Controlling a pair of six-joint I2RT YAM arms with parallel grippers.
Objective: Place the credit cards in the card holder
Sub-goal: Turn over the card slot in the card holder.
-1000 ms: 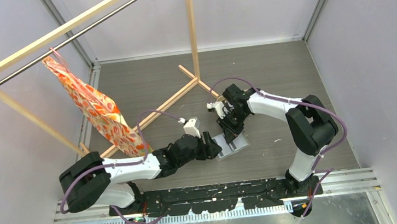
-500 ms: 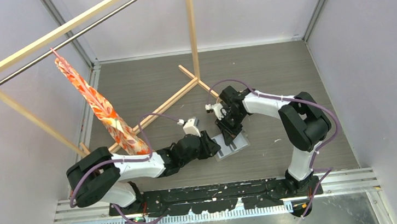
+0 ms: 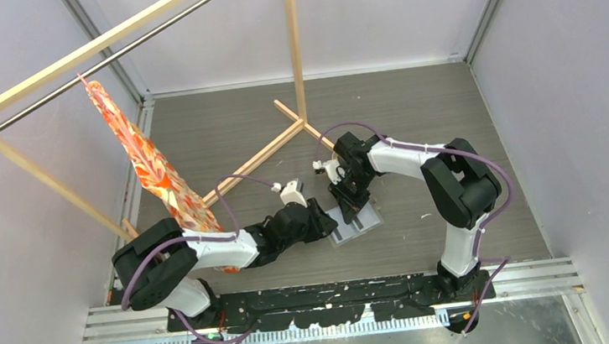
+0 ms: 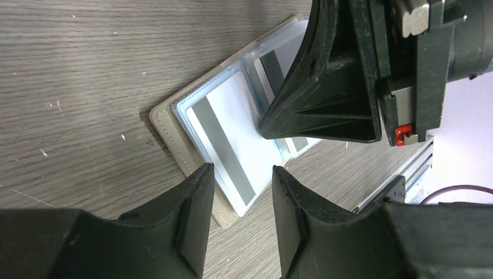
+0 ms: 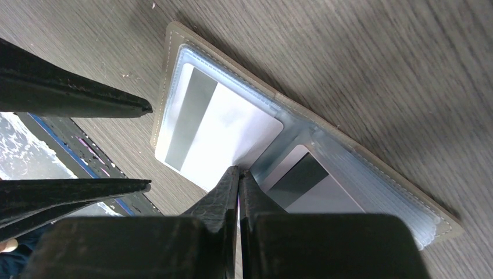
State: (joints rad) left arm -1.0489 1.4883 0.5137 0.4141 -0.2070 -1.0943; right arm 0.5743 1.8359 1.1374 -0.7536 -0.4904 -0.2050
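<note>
- Right gripper first: what is it doing?
- Its jaws are pressed together with nothing visible between them. The tips are down on the open card holder near its fold, at a corner of the white card.
- And the left gripper?
- It's partly open and holds nothing, poised just above that card's near end.
- How far along are we?
- Nearly done, I'd judge. The white card lies in the clear sleeve on one page, and a dark-striped card is in the other. I can't tell whether the white one is pushed fully home. No loose cards show in any view.
- Is there room to move?
- It's tight at the holder, with both grippers crowding it close together. The holder lies flat on the table, away from its edges, with open wood beyond and to the right. The wooden rack foot is well apart.
</note>
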